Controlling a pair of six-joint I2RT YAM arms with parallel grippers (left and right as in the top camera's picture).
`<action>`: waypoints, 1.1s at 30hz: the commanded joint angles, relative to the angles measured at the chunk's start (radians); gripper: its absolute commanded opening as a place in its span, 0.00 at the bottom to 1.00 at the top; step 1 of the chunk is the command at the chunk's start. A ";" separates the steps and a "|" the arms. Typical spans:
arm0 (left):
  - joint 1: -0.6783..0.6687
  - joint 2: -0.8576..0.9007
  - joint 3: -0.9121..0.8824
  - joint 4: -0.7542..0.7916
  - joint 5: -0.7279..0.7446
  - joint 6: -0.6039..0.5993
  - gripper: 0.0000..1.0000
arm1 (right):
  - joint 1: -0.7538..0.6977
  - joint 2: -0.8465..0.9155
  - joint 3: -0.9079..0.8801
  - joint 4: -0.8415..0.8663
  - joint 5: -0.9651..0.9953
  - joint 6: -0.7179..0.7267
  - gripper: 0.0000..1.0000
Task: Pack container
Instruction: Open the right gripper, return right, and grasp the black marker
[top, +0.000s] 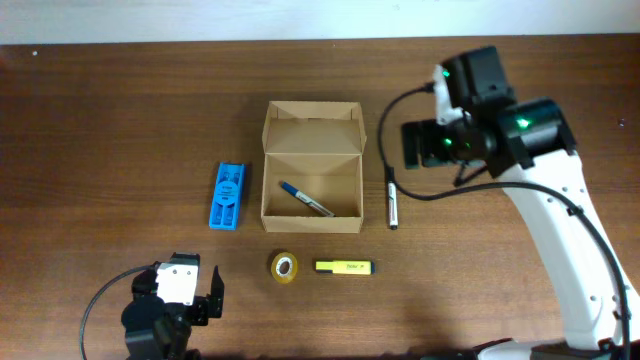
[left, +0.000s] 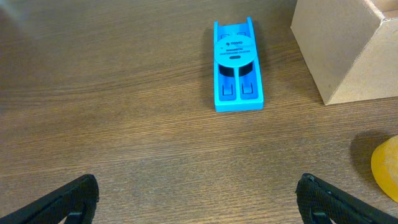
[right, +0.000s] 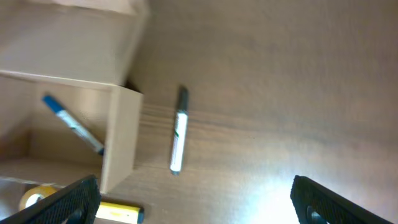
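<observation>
Left gripper (left: 199, 202): jaws spread wide with nothing between them, above the near-left part of the brown wooden table (left: 112, 124). Ahead of it lies a blue plastic rectangular holder with a round disc on top (left: 236, 68), flat on the wood and apart from the fingers. To the holder's right stands the open brown cardboard box (top: 362, 170), the container to be packed, at the table's centre with its flap raised at the far side. A blue-and-white pen (top: 305, 199) lies diagonally on the box floor.

Right gripper (right: 193, 202): jaws likewise parted and empty, held above the table to the right of the box. Below it a black-and-white marker pen (right: 178, 130) lies just beside the box's right wall, parallel to it. In front of the box, near each other but apart, rest a yellow roll of tape (top: 284, 267) and a yellow highlighter with a black cap (top: 343, 267).
</observation>
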 joint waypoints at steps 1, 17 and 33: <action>0.006 -0.006 -0.007 0.000 -0.007 0.019 1.00 | -0.024 -0.005 -0.130 0.041 0.011 0.101 0.99; 0.006 -0.006 -0.007 0.000 -0.007 0.019 0.99 | -0.023 0.090 -0.539 0.444 -0.091 0.138 0.98; 0.006 -0.006 -0.007 0.000 -0.007 0.019 1.00 | 0.023 0.284 -0.539 0.557 -0.079 0.161 0.89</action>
